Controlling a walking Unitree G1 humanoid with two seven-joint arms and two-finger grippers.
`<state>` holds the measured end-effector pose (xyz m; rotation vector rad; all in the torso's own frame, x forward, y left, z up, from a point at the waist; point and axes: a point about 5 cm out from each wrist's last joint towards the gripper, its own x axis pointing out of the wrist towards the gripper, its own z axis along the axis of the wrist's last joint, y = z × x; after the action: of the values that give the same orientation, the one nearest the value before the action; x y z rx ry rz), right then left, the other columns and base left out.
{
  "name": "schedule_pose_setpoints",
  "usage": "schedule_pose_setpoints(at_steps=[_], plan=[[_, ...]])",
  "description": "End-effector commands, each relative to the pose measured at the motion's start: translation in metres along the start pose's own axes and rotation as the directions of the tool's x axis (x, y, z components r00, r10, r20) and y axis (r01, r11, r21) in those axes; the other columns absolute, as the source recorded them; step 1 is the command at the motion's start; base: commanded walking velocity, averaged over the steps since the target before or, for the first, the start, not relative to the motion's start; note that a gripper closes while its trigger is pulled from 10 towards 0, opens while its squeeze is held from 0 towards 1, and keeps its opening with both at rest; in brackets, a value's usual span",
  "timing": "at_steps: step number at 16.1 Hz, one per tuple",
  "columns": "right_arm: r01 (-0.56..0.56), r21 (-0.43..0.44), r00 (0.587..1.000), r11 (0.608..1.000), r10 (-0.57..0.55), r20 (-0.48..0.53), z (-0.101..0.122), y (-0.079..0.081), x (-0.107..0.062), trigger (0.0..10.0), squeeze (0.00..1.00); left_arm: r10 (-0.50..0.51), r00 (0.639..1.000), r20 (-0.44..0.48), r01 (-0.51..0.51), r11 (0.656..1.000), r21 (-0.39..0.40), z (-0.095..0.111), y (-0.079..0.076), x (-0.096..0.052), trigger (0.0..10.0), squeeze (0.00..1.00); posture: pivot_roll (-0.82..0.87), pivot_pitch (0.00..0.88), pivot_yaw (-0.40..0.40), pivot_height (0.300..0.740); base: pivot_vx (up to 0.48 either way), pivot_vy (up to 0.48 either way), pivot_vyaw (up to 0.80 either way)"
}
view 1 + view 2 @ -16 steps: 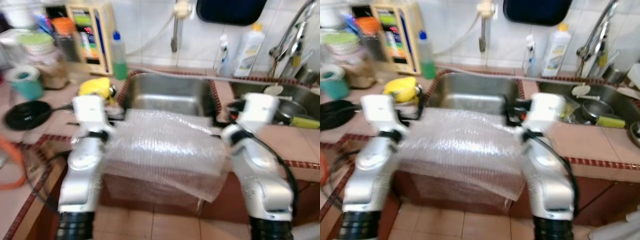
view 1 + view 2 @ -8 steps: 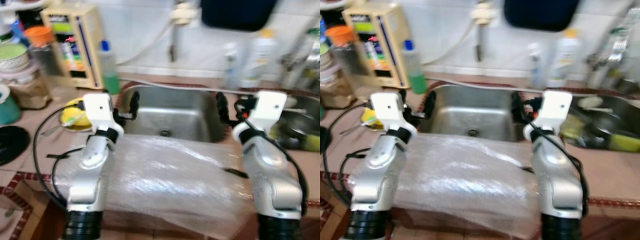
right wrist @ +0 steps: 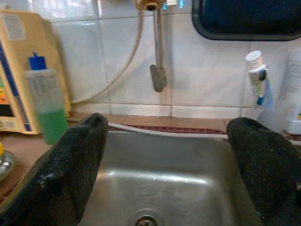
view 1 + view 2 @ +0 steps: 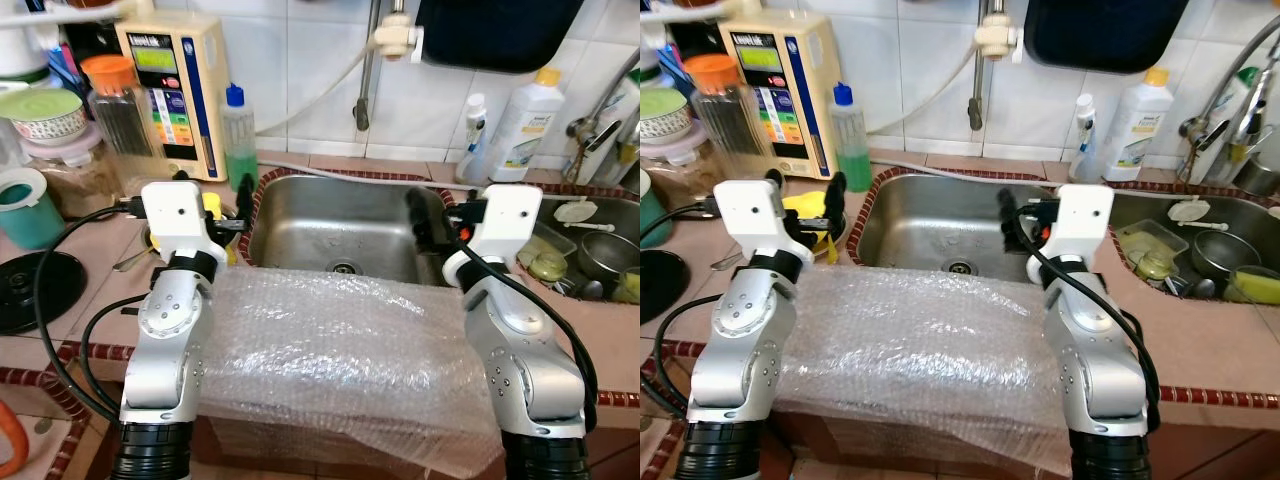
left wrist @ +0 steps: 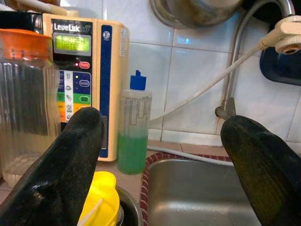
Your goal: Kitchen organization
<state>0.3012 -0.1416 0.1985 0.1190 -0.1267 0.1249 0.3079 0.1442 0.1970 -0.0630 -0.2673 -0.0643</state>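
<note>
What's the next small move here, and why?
Probably lower both arms toward the bubble wrap. The left gripper and right gripper are open and empty, hovering at the sink rim, while the sheet lies draped over the counter edge beneath the forearms, ungripped.

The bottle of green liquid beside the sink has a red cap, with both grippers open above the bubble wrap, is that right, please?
Not quite: the bottle of green liquid has a blue cap, as the left wrist view shows. The left gripper and right gripper are indeed open, past the far edge of the bubble wrap.
</note>
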Motion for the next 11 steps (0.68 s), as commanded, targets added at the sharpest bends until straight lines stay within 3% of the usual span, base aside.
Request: schedule_pose_setpoints(at_steps=[1,4,11], plan=[[0.021,-0.031,1.000,0.999,-0.020,0.015,0.0035,-0.0046,-0.0018,10.0,0.00,-0.005,1.000,0.010,0.005,1.000,0.016,0.0029,-0.0022,0.0010,10.0,0.00,0.00,0.000,-0.022,0.740,0.000,0.000,0.00],[0.021,-0.028,1.000,0.999,-0.021,0.018,0.0028,-0.0045,-0.0021,10.0,0.00,-0.017,1.000,-0.005,0.017,1.000,0.005,0.0002,-0.0053,0.0004,10.0,0.00,-0.01,0.000,-0.020,0.740,0.000,0.000,0.00],[-0.009,0.011,1.000,1.000,0.008,0.024,0.0029,-0.0026,-0.0039,10.0,0.00,-0.018,0.999,-0.028,0.018,1.000,-0.008,-0.0039,-0.0042,-0.0005,10.0,0.00,-0.01,0.000,-0.016,0.740,0.000,-0.380,0.00]])
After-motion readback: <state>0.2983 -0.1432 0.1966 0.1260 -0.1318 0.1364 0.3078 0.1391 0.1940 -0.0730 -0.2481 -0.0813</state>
